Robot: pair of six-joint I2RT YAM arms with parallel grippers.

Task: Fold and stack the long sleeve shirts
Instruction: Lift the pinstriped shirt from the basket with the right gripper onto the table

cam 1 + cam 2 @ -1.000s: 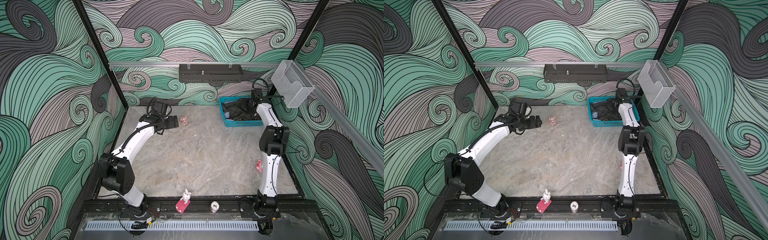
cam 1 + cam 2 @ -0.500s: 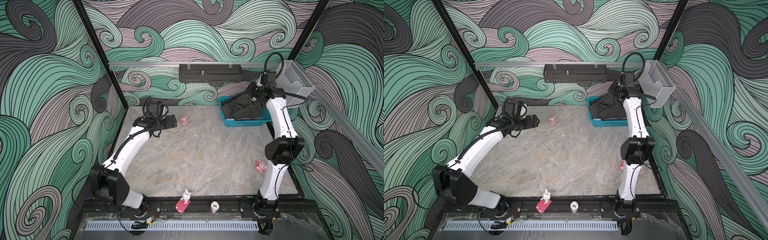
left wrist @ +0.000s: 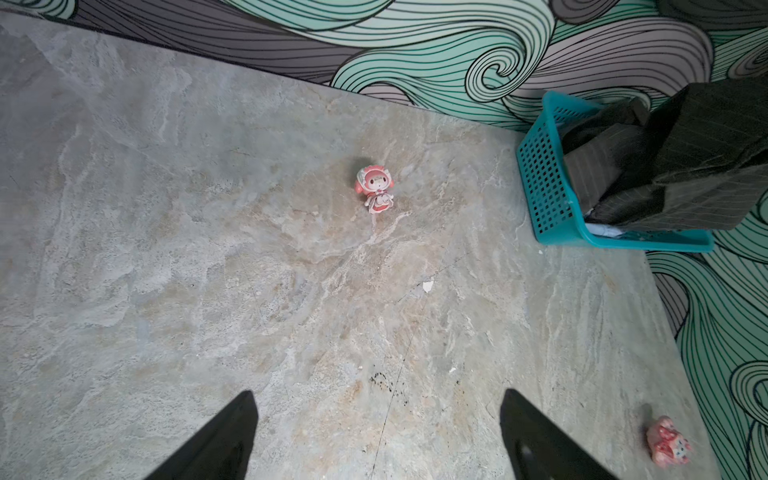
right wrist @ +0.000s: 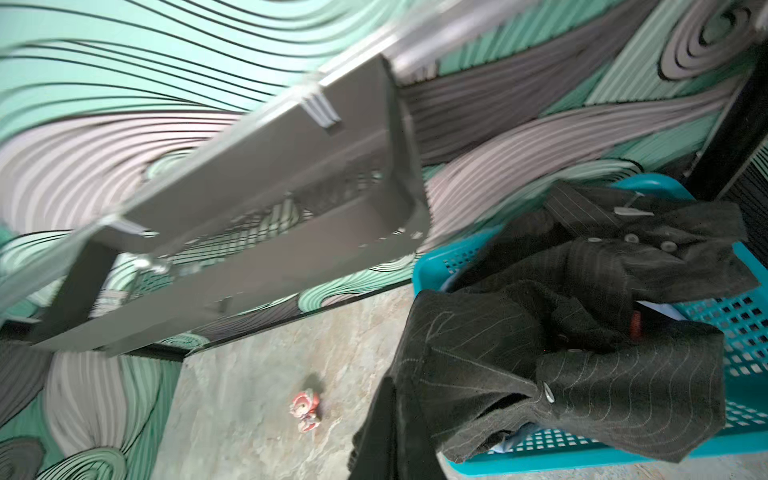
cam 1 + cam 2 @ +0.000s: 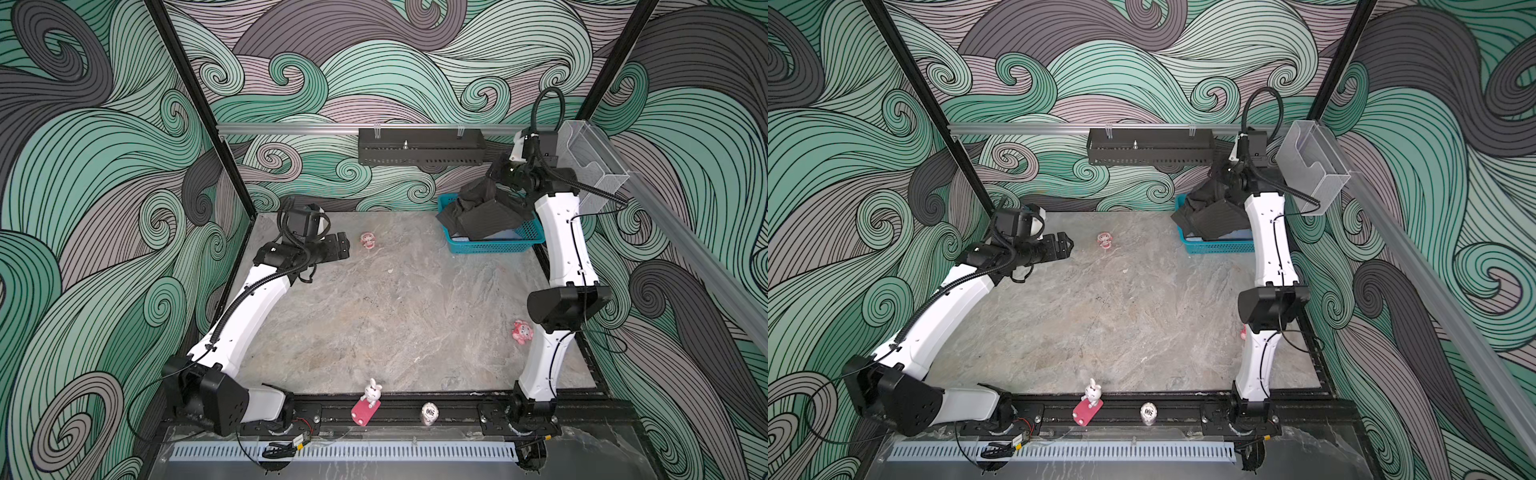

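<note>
The dark pinstriped long sleeve shirt (image 5: 486,216) (image 5: 1217,216) hangs half out of the teal basket (image 5: 490,248) at the back right. My right gripper (image 5: 496,174) (image 5: 1221,176) is shut on its top fold, high above the basket. In the right wrist view the shirt (image 4: 582,332) drapes from my right gripper (image 4: 395,436), and a red tag (image 4: 635,322) shows. A sliver of the light blue shirt (image 3: 604,229) (image 4: 507,440) lies under it in the basket. My left gripper (image 5: 343,245) (image 3: 376,399) hovers open and empty over the back left of the table.
A pink figurine (image 5: 368,240) stands just ahead of the left gripper and another (image 5: 521,331) by the right arm. A rabbit figure (image 5: 368,401) sits on the front rail. A black shelf (image 5: 419,147) and a clear holder (image 5: 590,166) hang close to the raised right wrist.
My right arm has risen from inside the basket and pulled the dark shirt up with it. The left arm has drawn slightly left, its gripper still open.
</note>
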